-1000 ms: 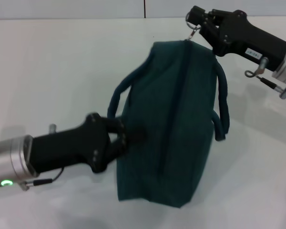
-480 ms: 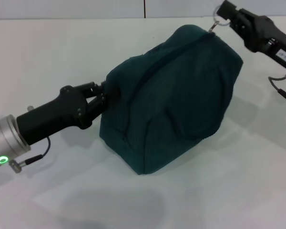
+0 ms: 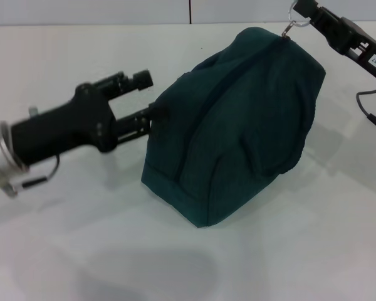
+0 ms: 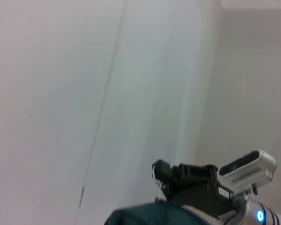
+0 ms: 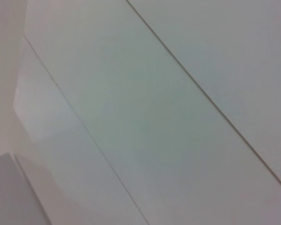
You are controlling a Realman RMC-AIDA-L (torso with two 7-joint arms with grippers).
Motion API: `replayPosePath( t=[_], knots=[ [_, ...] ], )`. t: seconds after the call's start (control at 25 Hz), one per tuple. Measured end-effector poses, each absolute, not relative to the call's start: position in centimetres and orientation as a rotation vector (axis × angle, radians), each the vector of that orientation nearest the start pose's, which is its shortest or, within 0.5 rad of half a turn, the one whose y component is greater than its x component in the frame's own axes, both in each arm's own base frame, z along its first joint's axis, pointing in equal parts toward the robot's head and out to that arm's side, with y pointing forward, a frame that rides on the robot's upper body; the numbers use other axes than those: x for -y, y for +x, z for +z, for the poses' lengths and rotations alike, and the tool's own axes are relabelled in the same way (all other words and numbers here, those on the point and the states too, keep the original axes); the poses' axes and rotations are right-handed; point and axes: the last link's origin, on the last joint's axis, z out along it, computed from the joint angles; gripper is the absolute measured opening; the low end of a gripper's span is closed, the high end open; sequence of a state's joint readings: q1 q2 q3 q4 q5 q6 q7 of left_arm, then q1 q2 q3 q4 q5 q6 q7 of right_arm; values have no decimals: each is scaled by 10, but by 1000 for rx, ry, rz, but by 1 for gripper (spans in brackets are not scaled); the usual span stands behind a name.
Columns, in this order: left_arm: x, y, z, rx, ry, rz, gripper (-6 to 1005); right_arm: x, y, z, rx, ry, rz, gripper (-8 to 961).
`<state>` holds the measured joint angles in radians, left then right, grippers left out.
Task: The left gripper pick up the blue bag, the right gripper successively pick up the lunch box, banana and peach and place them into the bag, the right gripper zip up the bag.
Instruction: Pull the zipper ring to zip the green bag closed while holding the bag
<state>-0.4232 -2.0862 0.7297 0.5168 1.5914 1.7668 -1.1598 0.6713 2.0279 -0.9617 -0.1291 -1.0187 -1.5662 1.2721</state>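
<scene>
**Zipped bag hanging from the right claw, left claw spread beside it**

While your left claw (image 3: pixel 141 100) sits at the bag's left end, its two fingers stand spread apart: one finger (image 3: pixel 130 79) points clear of the fabric, and the other finger's tip reaches the bag's edge. You can see nothing clamped between them, so the claw is released. Behind it, the black body runs back to the silver arm (image 3: pixel 0 157) at the picture's left edge, where a green light shows.

Your right claw (image 3: pixel 299 14) is at the bag's far top corner, coming in from the upper right. Its fingers are pinched on the ring pull (image 3: pixel 292 25), which hangs at the end of the zip. The left wrist view shows the same claw (image 4: pixel 160 172) from the other side, with a thin link dropping from it to the top of the bag (image 4: pixel 150 215).

The bag (image 3: pixel 238 125) hangs over the white table (image 3: pixel 81 251), slanted with its near corner toward you and its far corner under the right claw. Its zip seam runs closed along the top ridge, and one handle lies flat against the near side. The right wrist view shows only pale flat surfaces with thin seam lines.
</scene>
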Motion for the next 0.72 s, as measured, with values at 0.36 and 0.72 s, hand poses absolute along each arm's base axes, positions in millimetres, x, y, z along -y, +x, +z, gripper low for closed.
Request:
replayPosePath(
  t=[0.36, 0.72],
  knots=[
    [-359, -166, 54, 556, -2720, -822, 702, -364, 211, -1, -892, -2159, 1590, 117],
    [-350, -56, 37, 564, -2875, -339, 755, -364, 212, -2, -900, -2158, 1584, 122]
  ],
)
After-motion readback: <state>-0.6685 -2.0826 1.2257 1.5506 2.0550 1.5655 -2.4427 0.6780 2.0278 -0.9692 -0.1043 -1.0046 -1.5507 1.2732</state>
